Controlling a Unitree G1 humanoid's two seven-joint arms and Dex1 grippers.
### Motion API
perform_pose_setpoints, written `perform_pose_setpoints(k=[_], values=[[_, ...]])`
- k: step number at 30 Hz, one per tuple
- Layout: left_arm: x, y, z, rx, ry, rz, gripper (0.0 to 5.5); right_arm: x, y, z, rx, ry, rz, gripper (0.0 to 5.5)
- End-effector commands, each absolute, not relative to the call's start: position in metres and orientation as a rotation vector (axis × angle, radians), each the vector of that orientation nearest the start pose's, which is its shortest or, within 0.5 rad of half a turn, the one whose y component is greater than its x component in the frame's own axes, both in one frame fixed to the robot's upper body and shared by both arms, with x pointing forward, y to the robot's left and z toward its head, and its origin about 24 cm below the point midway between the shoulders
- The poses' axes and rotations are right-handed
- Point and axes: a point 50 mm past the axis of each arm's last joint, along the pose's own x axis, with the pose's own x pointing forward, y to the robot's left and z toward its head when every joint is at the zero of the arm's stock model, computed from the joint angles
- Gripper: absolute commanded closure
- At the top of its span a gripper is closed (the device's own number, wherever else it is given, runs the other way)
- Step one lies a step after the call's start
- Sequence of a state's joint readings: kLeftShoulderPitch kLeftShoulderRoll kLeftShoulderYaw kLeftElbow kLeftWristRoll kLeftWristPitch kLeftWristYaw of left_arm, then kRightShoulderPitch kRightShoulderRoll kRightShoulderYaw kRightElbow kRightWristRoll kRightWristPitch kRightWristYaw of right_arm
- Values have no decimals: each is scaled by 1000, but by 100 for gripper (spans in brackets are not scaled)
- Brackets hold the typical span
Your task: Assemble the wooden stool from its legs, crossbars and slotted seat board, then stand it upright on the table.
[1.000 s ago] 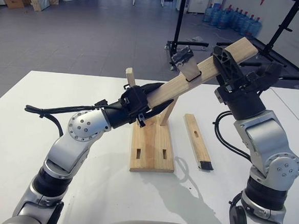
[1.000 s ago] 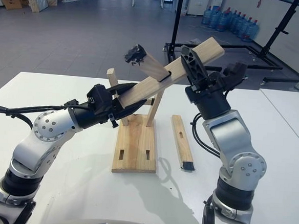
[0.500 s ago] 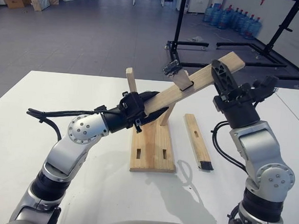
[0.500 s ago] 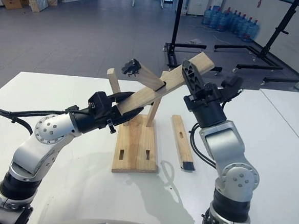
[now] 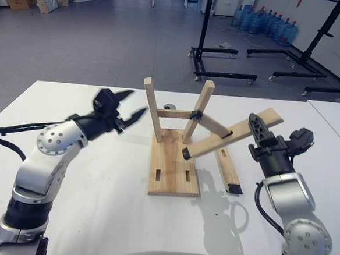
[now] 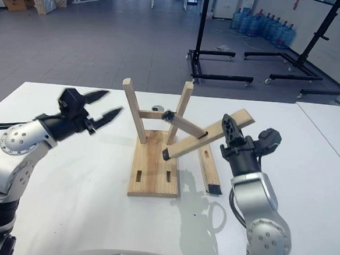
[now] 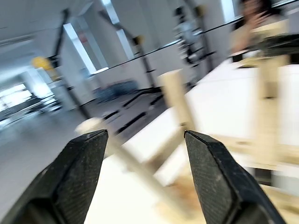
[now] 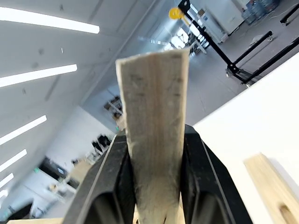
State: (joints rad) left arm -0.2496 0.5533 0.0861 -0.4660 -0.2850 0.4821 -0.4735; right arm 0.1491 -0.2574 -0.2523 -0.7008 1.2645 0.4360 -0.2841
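Slotted seat board (image 5: 174, 174) flat on the white table (image 5: 106, 205) at frame centre, two upright legs (image 5: 152, 109) in it; third leg (image 5: 233, 136) tilted at centre right, clamped in right gripper (image 5: 260, 129); left gripper (image 5: 134, 103) at upper left, jaws apart, empty; loose leg (image 5: 224, 166) flat beside the board

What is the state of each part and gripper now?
seat board: flat on table, two slots empty
standing legs: upright, joined by a crossbar
held leg: tilted
loose leg: flat on table
left gripper: open, empty
right gripper: shut on held leg
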Motion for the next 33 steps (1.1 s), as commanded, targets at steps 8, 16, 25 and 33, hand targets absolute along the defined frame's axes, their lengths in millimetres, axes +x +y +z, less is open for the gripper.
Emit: perform_pose_setpoints(k=[8,16,25,33], values=[[275,190,177,346,-146,-317,253,176,-190,117,643,27,59,450],[274,176,169,362,-124,-376,253,188,-187,114,369,41,71,450],[274,174,165,385,-116,-375,253,184,-180,100,38,125,267,450],[274,164,161,373,-115,-401,253,188,-168,96,104,89,294,450]])
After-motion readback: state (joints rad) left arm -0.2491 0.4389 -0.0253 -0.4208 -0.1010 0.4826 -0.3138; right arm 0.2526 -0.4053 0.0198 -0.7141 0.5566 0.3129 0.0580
